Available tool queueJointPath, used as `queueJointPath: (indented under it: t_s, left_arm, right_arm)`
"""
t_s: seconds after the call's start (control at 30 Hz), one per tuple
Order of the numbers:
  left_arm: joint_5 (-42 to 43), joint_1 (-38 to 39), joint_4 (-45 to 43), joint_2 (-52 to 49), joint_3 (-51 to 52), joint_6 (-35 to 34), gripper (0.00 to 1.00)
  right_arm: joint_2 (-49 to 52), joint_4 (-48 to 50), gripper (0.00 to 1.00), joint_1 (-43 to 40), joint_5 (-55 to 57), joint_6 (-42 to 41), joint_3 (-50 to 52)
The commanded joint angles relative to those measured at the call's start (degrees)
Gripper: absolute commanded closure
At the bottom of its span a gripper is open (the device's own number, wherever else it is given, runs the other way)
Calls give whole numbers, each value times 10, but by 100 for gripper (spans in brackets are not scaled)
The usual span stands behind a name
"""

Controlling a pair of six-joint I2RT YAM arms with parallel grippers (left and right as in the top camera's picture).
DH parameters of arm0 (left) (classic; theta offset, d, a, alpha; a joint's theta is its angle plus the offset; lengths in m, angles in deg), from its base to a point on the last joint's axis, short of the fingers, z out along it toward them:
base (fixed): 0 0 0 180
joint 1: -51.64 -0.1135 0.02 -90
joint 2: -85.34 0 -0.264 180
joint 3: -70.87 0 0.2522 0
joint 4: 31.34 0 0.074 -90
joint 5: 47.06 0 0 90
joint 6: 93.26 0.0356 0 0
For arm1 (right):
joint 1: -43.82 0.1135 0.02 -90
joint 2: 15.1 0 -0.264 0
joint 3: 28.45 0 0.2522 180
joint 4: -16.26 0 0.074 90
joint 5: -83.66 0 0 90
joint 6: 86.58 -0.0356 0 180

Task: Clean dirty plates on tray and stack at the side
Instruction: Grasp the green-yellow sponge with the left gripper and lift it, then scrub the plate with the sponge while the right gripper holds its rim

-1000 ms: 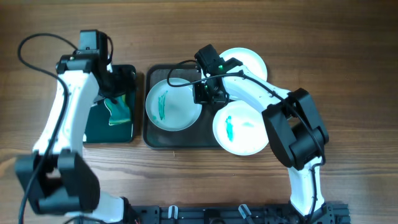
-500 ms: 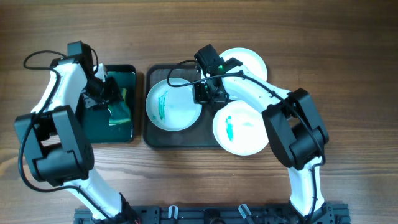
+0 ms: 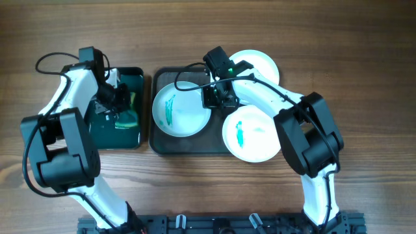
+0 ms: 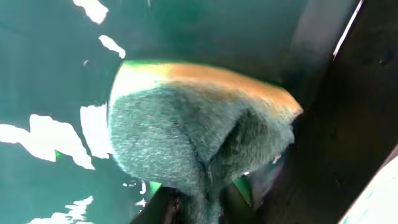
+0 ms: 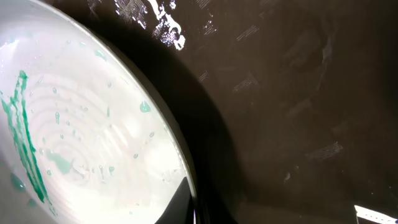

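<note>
Three white plates are in the overhead view. One with a teal streak [image 3: 182, 110] lies at the left of the dark grey tray [image 3: 188, 145]. My right gripper [image 3: 218, 97] is shut on this plate's right rim; the wrist view shows the rim [image 5: 81, 143] pinched between the fingers of the right gripper [image 5: 198, 208] over the tray floor [image 5: 280, 93]. A second streaked plate [image 3: 252, 133] overlaps the tray's right end. The third [image 3: 259, 64] lies behind the arm. My left gripper [image 3: 120, 104] is shut on a green-and-yellow sponge [image 4: 186, 130], fingertips of the left gripper [image 4: 202, 208] pinching its scourer side.
A smaller black tray with wet green inside [image 3: 107, 133] stands left of the grey tray and holds the sponge [image 3: 128, 117]. Its green floor [image 4: 37, 74] fills the left wrist view. Brown wood tabletop [image 3: 364, 78] lies all round.
The left gripper has come down into the small tray and closed on the sponge. The right arm and the plates have not moved.
</note>
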Motion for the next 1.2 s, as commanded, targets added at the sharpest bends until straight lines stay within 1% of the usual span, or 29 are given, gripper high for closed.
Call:
queueJointPath:
  t_s: [0.0, 0.2, 0.43, 0.57, 0.7, 0.8, 0.9, 1.03, 1.17]
  left_arm:
    - [-13, 8, -5, -12, 8, 7, 96]
    - [-17, 8, 2, -7, 2, 2, 96]
    - [-14, 9, 93, 37, -92, -13, 96]
    - [-14, 27, 155, 56, -146, -39, 96]
    - [4, 70, 156, 59, -147, -78, 96]
    - [12, 111, 140, 59, -146, -116, 96]
    - [12, 144, 125, 55, -146, -136, 96]
    - [11, 189, 111, 33, -146, -154, 96]
    - [9, 211, 89, -8, -146, -189, 96]
  right_arm:
    - [30, 1, 96, -3, 58, -10, 7]
    - [30, 1, 96, -3, 58, -11, 7]
    - [30, 0, 96, -3, 39, -10, 7]
    - [30, 0, 96, -11, 7, -3, 7]
    - [30, -13, 96, -29, -22, -2, 7]
    - [30, -23, 96, -41, -23, -2, 7]
    - [30, -30, 96, -47, -23, -2, 7]
    - [30, -29, 96, -48, -23, -2, 7]
    - [30, -30, 96, -48, -23, -2, 7]
